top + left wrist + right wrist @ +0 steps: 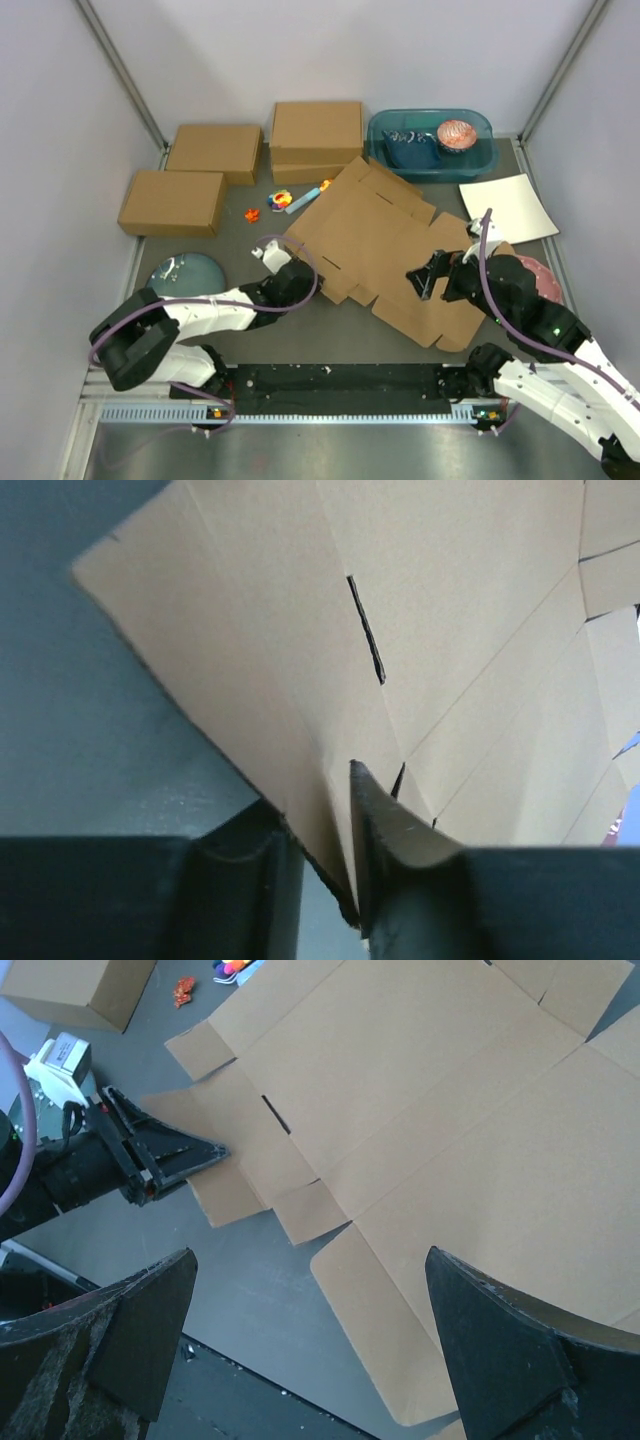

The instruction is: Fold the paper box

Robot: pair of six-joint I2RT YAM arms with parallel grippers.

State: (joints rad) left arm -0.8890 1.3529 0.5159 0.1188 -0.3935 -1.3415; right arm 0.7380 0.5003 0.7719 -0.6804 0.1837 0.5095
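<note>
Grey table (335,328); paper box (385,240) runs far-left to near-right, left pincer (335,880) gripping it, right pincer (425,280) released.

Lab cell, white enclosure walls (50,120)

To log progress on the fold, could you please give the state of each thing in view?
paper box: unfolded, lying flat
left gripper: shut on its edge flap
right gripper: open, above the paper box
ready-made boxes: closed
white sheet: flat
teal bin: open, things inside
</note>
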